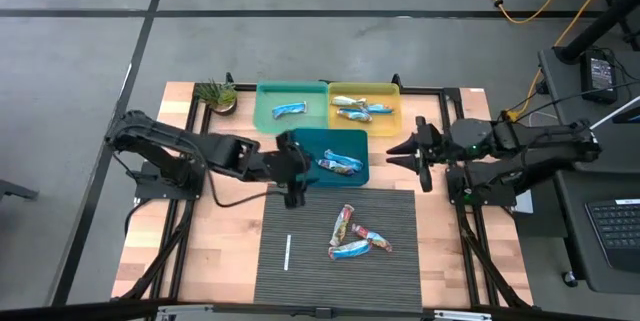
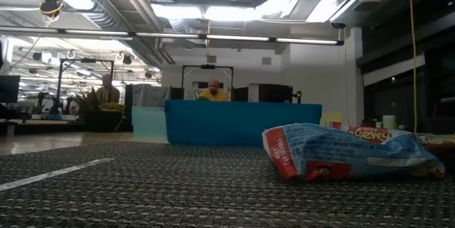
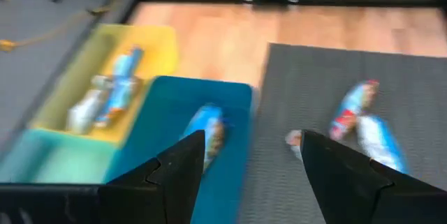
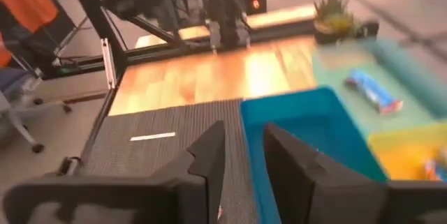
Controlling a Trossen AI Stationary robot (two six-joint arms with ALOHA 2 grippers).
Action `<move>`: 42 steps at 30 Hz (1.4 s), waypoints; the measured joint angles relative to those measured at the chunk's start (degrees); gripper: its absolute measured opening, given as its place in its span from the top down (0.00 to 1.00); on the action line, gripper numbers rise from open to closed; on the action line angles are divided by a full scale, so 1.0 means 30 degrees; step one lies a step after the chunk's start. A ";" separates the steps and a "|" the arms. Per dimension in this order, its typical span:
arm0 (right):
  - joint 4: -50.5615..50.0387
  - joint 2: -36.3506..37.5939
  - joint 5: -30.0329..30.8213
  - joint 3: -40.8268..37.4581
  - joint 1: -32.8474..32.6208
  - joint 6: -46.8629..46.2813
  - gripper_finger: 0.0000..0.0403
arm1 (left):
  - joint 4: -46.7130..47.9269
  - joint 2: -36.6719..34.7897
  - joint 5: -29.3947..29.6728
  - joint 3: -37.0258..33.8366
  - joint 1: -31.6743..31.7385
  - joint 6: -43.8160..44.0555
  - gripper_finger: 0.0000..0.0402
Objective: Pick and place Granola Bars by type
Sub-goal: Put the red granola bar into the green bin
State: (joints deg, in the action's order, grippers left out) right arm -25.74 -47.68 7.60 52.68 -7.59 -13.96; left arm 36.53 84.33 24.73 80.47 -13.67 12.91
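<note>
A blue granola bar (image 2: 355,153) is seen nearest on the mat (image 2: 142,192) — left claw (image 1: 292,173) held wide open and empty, right claw (image 1: 405,151) narrowed, nothing gripped

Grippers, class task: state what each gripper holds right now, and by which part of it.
Nothing is held. The left gripper hangs open beside the blue tray, with nothing between its fingers. The right gripper, right of the trays, has its fingers close together with nothing between them.
</note>
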 joint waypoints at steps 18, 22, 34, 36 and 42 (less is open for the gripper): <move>0.1450 0.0117 -0.1484 -0.0014 -0.0323 0.5308 0.77 | -0.5961 0.6459 -0.3828 -0.0021 0.0706 0.5046 0.43; 0.1399 0.0117 -0.2815 -0.0014 -0.0323 0.6286 0.77 | -0.6630 0.7607 -0.3878 0.0430 0.0166 0.6154 0.43; 0.0863 0.0117 -0.5500 -0.0007 -0.0323 0.7237 0.77 | -0.6553 1.1304 -0.4053 0.2475 -0.0823 0.8046 0.40; 0.0558 0.0117 -0.5840 -0.0007 -0.0323 0.7259 0.77 | -0.6485 1.1701 -0.3608 0.2549 -0.0831 0.8424 0.40; -0.0564 0.0117 -0.5969 -0.0007 -0.0323 0.7455 0.77 | -0.4680 1.2053 -0.1522 0.2586 -0.0823 0.9997 0.40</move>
State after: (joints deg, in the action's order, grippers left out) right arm -27.43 -47.33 -10.30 52.66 -8.56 8.40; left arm 22.49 120.49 20.16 88.23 -16.14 42.90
